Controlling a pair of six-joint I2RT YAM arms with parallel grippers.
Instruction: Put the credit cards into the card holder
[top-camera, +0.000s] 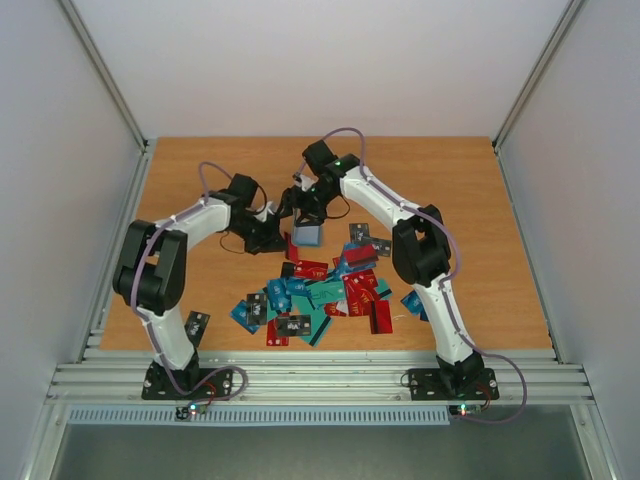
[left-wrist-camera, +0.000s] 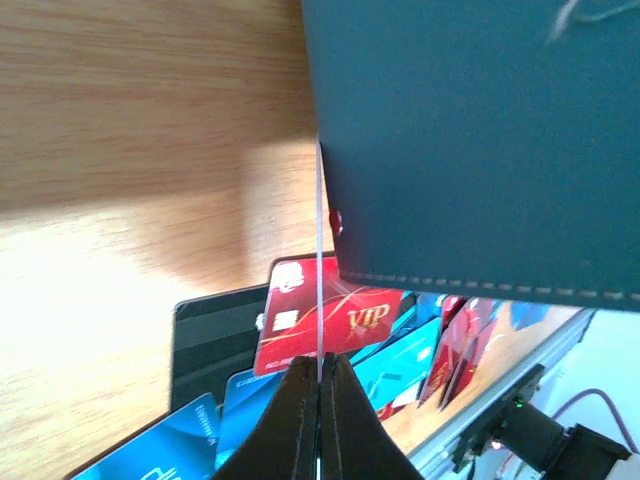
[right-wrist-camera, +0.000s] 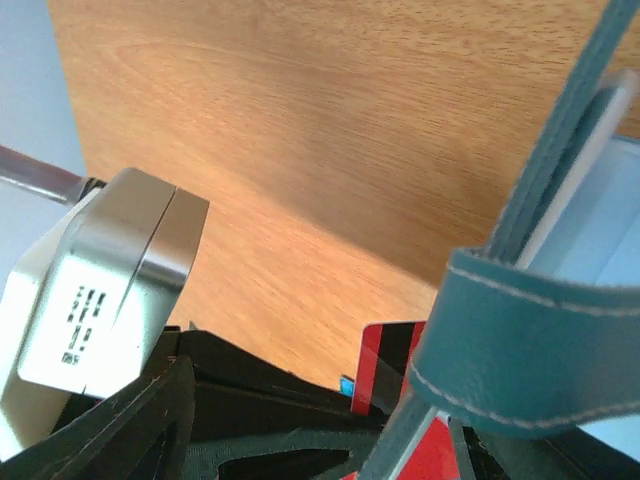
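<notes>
- Nearest you, the cards (top-camera: 320, 295) lie in a loose, overlapping heap of red, teal, blue and black on the table (top-camera: 440, 180). One stray card (top-camera: 197, 323) lies apart by the left arm's base.
- At the heap's far side, a red VIP card (left-wrist-camera: 335, 315) and a black card (left-wrist-camera: 215, 325) lie flat, just below the left tool.
- The left tool (left-wrist-camera: 320, 372) has its fingers pressed together on a thin card (left-wrist-camera: 319, 250). That card shows edge-on, and its long axis runs straight out from the fingertips.
- Watch this point: the thin card's free end meets the side edge of the card holder (left-wrist-camera: 470, 140), touching it or just beside it. The holder lies toward the right arm's side of the card. From the left wrist the card reads as a bare line while the holder shows its broad face. By that, you likely need to turn card or holder before the card slides between the leaves.
- From the right wrist the holder's leaves show edge-on, with a pale flat slab between them. It may be a card already seated, but you cannot be sure.
- Farthest out, the right tool (top-camera: 303, 212) comes down on the holder from the far side. The stitched flap lies against one finger. You cannot tell whether the fingers are clamped on it or standing apart around it.
</notes>
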